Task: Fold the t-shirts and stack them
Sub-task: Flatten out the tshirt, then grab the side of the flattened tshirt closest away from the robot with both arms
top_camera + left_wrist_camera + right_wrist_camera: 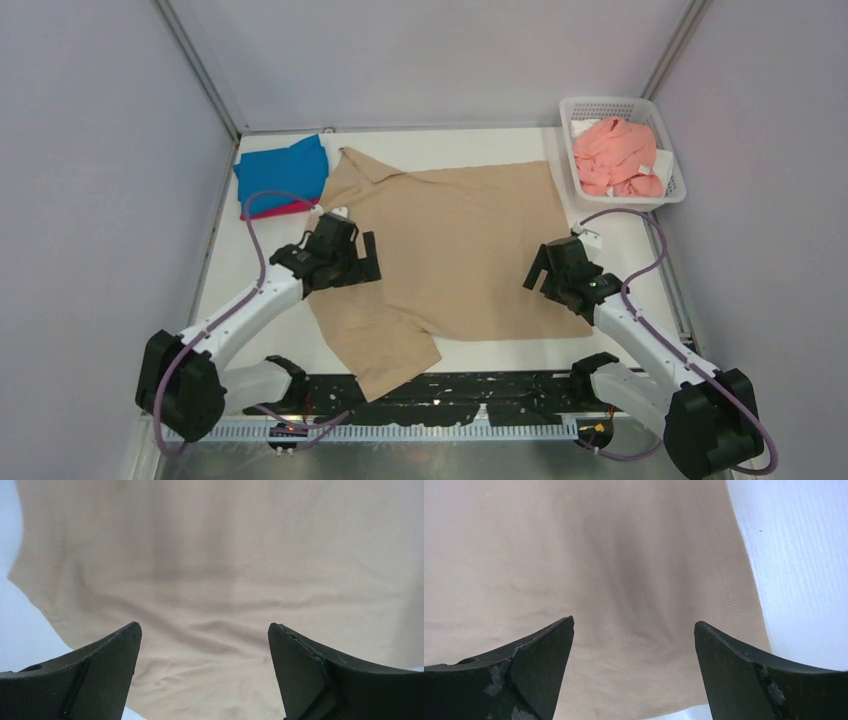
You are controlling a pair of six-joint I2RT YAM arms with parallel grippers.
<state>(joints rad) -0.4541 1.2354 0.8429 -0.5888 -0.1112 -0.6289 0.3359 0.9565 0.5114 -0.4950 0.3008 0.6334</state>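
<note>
The tan-beige t-shirt (450,240) lies spread flat mid-table. The left gripper (368,258) hovers over its 9 o'clock edge and the right gripper (537,268) over its 3 o'clock hem, both splayed wide and empty. At 11 o'clock the folded blue t-shirt (283,172) sits on the magenta-red t-shirt (280,210). At 1 o'clock the salmon pink t-shirt (618,155) fills the white mesh basket (610,104).

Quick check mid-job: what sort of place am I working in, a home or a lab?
Most likely a lab test cell: plain grey panel walls enclose the white table, where a tan t-shirt lies spread out, and a white mesh basket holds a pink shirt.
</note>
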